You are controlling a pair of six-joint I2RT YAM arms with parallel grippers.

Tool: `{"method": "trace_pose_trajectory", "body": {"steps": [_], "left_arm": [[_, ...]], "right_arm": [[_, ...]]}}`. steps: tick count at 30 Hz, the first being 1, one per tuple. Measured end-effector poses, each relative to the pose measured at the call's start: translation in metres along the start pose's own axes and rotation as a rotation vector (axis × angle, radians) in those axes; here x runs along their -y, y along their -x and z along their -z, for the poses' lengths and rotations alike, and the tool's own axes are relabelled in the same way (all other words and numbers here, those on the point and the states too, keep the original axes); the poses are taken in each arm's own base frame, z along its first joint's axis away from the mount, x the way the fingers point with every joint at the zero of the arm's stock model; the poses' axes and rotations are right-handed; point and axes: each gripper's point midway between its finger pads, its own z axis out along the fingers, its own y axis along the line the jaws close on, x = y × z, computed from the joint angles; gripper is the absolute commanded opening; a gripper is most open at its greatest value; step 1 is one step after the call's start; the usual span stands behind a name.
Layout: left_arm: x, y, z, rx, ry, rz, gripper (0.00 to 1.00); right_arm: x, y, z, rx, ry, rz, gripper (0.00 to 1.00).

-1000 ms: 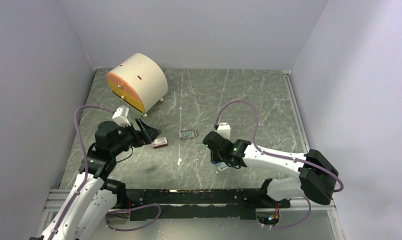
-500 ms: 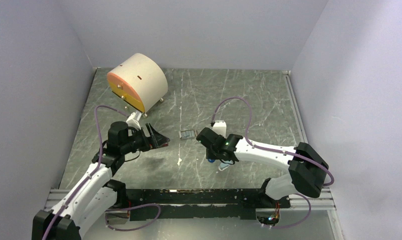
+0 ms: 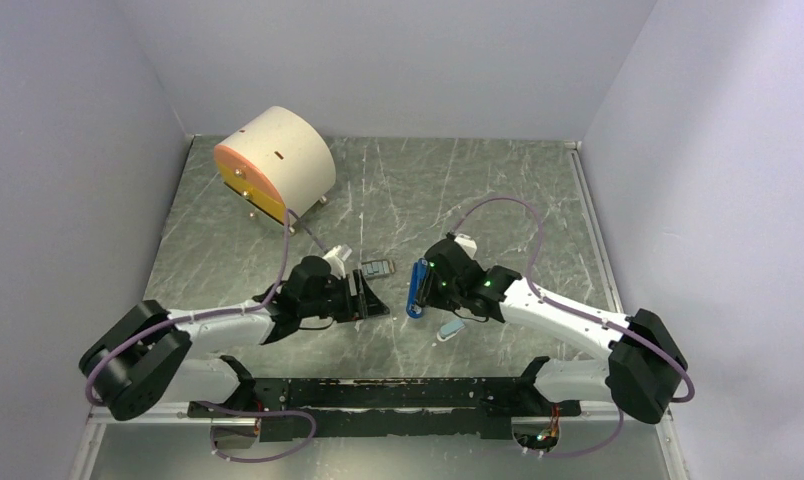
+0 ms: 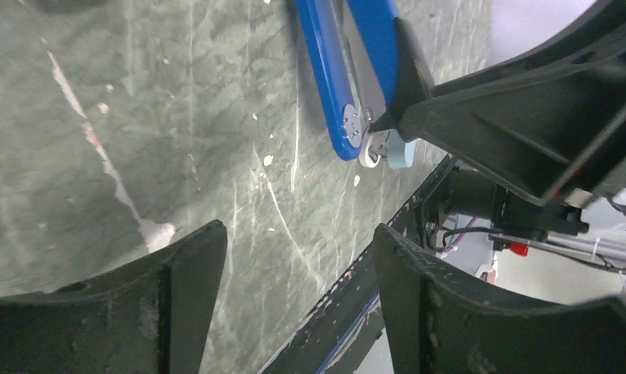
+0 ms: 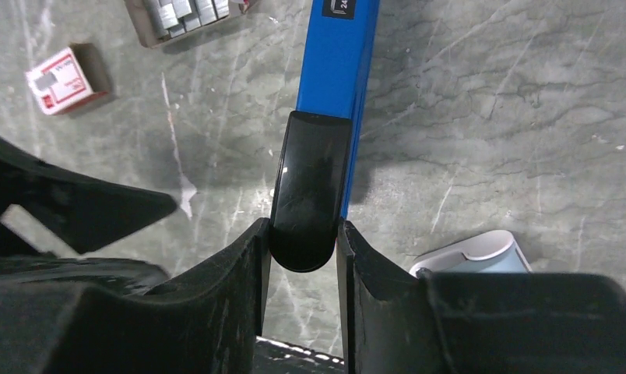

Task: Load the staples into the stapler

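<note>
So the right hand [image 5: 303,234] is clamped on the black rear end of the stapler [image 3: 415,290], one finger on each side of it. The blue body runs away from the hand toward the far side of the counter [image 3: 478,180], about mid-counter. I can't tell whether it's fully lifted or still touching down somewhere.

The staples [image 3: 376,267] lie flat on the counter just left of the stapler's far end, with nothing gripping them. In the right wrist view a little red-and-white box [image 5: 61,70] sits to the left of them, apart from both.

The left hand [image 4: 294,241] is released, its fingers spread wide with only bare counter between them. It hangs low just left of the stapler, not touching it.

A light-blue and white piece [image 3: 450,327] lies on the counter near the stapler's held end, on the right side. Over at far left there's a round cream drum [image 3: 275,165] with an orange face, well apart from everything else.
</note>
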Motion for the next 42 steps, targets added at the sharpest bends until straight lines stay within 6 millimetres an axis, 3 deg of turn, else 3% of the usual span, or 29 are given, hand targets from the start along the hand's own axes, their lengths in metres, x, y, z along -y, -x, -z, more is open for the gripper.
{"method": "trace_pose_trajectory", "body": {"steps": [10, 18, 24, 30, 37, 42], "left_arm": [[0.021, -0.006, -0.036, 0.014, -0.055, 0.022, 0.63], [0.034, 0.007, -0.052, 0.043, -0.088, 0.007, 0.37], [0.027, 0.003, -0.06, 0.031, -0.065, 0.002, 0.25], [0.023, 0.001, -0.065, 0.025, -0.059, 0.004, 0.06], [0.023, 0.003, -0.07, 0.028, -0.056, 0.003, 0.05], [0.018, 0.006, -0.072, 0.039, -0.03, -0.019, 0.05]], "right_arm": [[-0.001, 0.012, -0.003, -0.027, 0.107, -0.122, 0.16], [-0.01, 0.011, 0.0, -0.045, 0.168, -0.153, 0.15], [-0.01, 0.011, 0.0, -0.042, 0.186, -0.165, 0.15], [-0.006, 0.007, -0.002, -0.05, 0.176, -0.172, 0.13], [0.003, 0.008, -0.002, -0.04, 0.128, -0.181, 0.12], [0.005, 0.033, 0.01, 0.038, 0.085, -0.192, 0.12]]}}
